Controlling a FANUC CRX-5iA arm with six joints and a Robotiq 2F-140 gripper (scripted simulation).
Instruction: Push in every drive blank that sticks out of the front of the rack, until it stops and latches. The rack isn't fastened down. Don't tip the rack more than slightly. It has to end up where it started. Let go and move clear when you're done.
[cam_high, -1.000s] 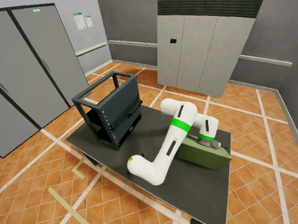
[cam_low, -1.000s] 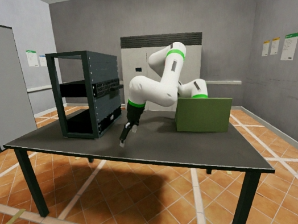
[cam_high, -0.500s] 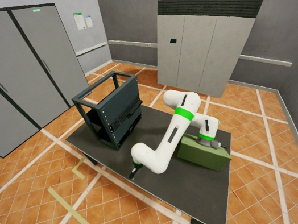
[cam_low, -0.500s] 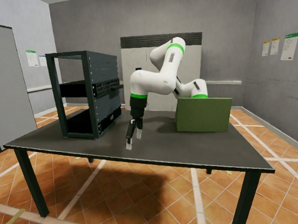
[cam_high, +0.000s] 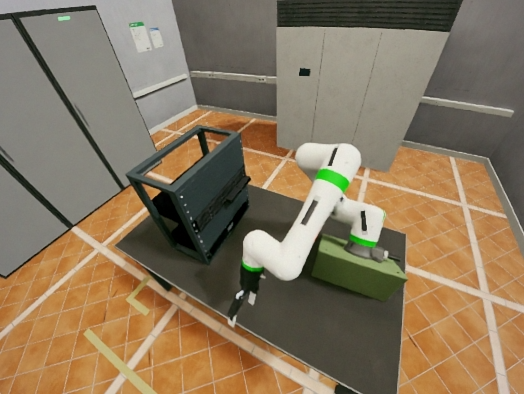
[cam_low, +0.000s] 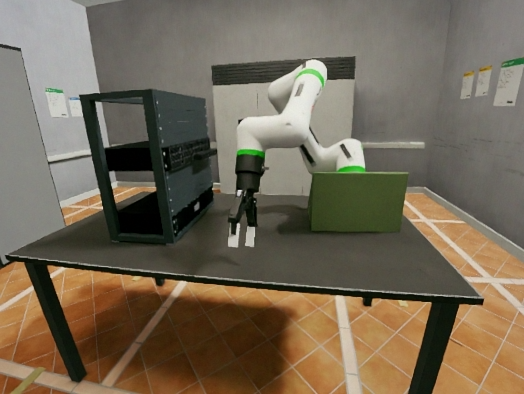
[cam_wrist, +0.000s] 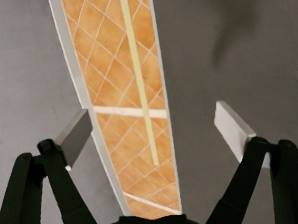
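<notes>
Your table spreads beneath the gripper, which points down with its fingers wide open. The rack stands upright on it, apart from your tool; one drive blank juts from the rack's front.

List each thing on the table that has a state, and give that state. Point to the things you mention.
Dark metal open-frame rack (cam_high: 182, 186) (cam_low: 157, 165): upright on the table.
Black drive blank (cam_high: 238, 189) (cam_low: 204, 154): sticking out of the rack's front.
Black two-finger gripper (cam_high: 242, 311) (cam_low: 241, 237) (cam_wrist: 152, 115): open, holding nothing, pointing down.
Green box-shaped base (cam_high: 357, 270) (cam_low: 357, 202): upright, under the arm.
</notes>
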